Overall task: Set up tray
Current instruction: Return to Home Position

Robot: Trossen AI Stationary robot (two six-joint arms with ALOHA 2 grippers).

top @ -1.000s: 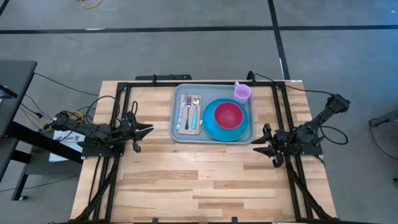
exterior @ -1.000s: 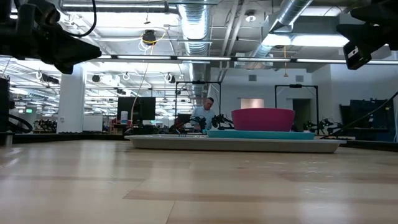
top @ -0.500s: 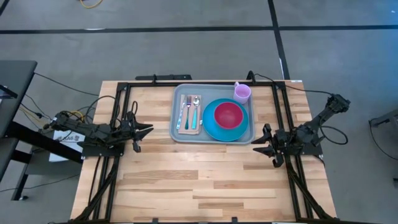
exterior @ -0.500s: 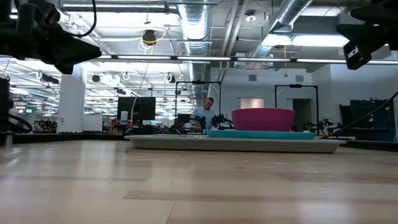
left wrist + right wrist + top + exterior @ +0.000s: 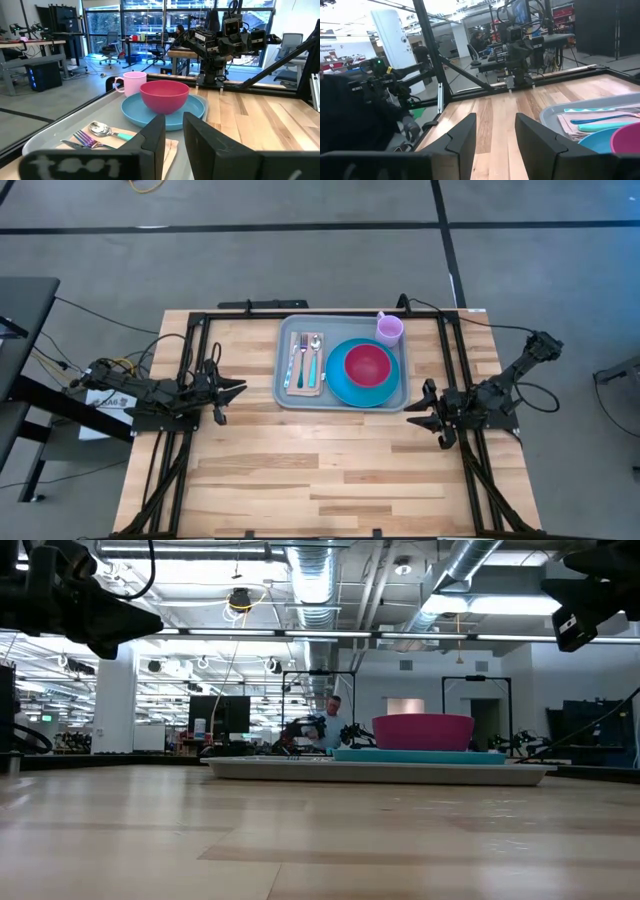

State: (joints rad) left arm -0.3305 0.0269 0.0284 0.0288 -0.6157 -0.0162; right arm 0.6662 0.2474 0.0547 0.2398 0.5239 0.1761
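Observation:
The pale grey-blue tray [image 5: 284, 385] lies flat on the far middle of the table. On it rest a round blue plate [image 5: 338, 388] with a red bowl [image 5: 368, 364], and a tan napkin [image 5: 290, 385] carrying cutlery [image 5: 308, 360]. A pink cup [image 5: 389, 329] stands at the tray's far right corner. My left gripper [image 5: 236, 389] hovers open to the left of the tray, and my right gripper [image 5: 418, 412] hovers open at its near right corner. In the left wrist view my fingers [image 5: 172, 131] point at the tray [image 5: 45, 140], and the right wrist view shows the tray's end [image 5: 560, 113].
Black frame rails [image 5: 190, 380] run along both sides of the table under the arms. The near half of the wooden tabletop [image 5: 320, 480] lies bare. In the low view a person [image 5: 334, 720] shows in the room beyond the table.

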